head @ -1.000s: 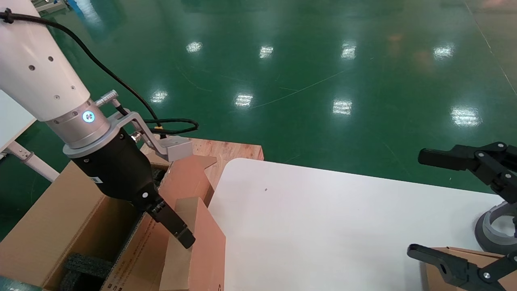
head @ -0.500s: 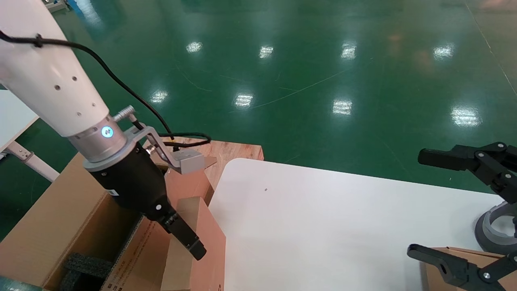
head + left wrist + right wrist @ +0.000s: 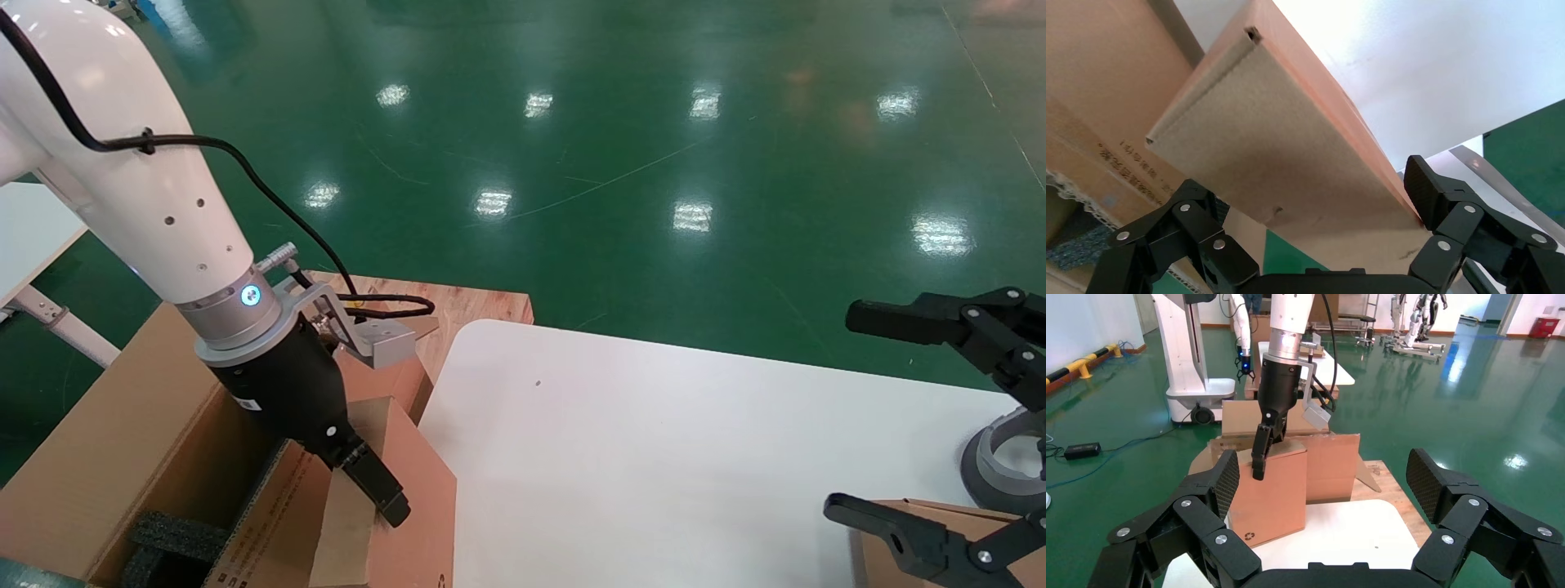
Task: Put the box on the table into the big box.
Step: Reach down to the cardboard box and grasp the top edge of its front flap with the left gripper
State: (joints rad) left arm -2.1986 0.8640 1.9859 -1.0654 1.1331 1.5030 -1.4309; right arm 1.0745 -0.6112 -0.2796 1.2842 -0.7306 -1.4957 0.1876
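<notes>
A: Straddling the box (image 3: 400, 523), that's the left gripper (image 3: 372, 490) at the table's left edge, its fingers open across the upper edge of the slim brown carton.

B: From the left wrist view the box (image 3: 1291, 153) fills the space between the two black fingers (image 3: 1428, 190), one each side of it.

A: And the box stands up on edge, tilted, right at the border between the table (image 3: 654, 457) and the big box (image 3: 122, 441). From the right wrist view its lower end is on the white tabletop (image 3: 1340, 533), recycling mark near the bottom corner.

B: Just beside it is the big box's printed flap (image 3: 278, 523), and black foam (image 3: 176, 539) sits down inside the carton at the near end.

A: A wooden pallet (image 3: 466, 306) shows past the carton, green floor (image 3: 572, 163) all round.

B: Over on the right, the right gripper (image 3: 932, 425) hangs above the table's near right corner, fingers spread wide, holding nothing. Another brown carton (image 3: 907, 531) sits under it.
</notes>
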